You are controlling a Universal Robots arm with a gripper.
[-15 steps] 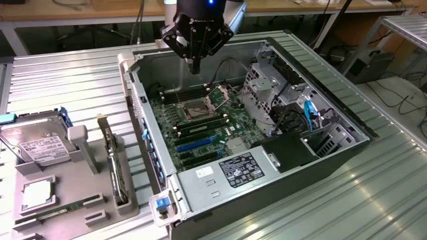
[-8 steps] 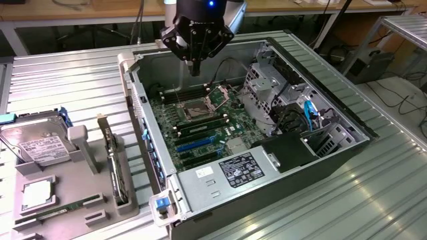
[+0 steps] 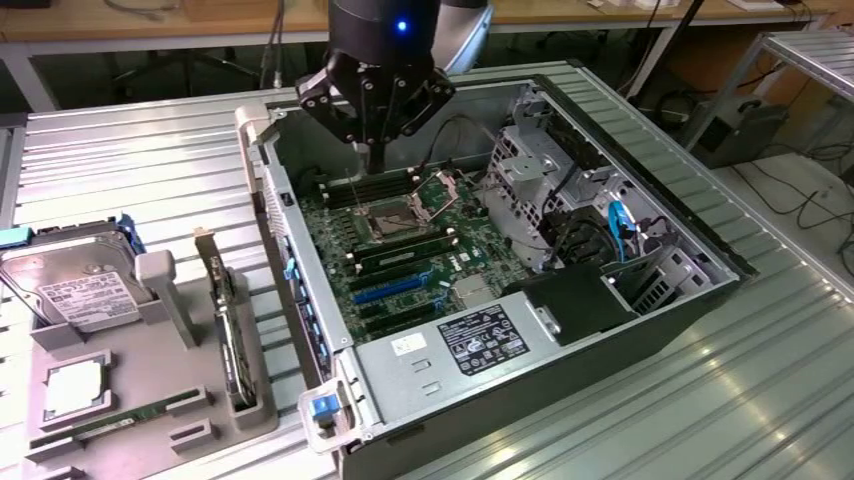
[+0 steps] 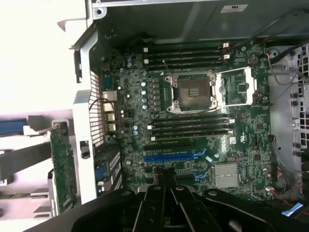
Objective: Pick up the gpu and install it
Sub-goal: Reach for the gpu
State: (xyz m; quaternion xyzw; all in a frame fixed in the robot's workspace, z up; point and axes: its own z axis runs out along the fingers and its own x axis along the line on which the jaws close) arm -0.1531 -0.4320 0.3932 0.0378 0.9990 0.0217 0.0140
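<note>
Looking for the gpu [image 3: 228, 325] first, I find it untouched, standing on its long edge in a slot of the grey holder [image 3: 147, 410] just outside the computer case [image 3: 284, 240], on the exterior view's left of the case's wall, with its bracket end toward the far end of that wall. A hard drive [image 3: 78, 295] sits in the same holder, further from the case than the card. My hand [image 3: 378, 158] hangs above the case's open side, over the motherboard [image 3: 416, 238] near the empty processor socket, its fingers pressed together and gripping nothing. So the pick is not yet made, and the hand is well apart from the card. To do this step well, I judge the fingers should spread before I come down outside the case wall. They should line up across the card's thin top edge, near its middle. I would lift straight up out of the slot so the card doesn't scrape the holder or tip against the case.
</note>
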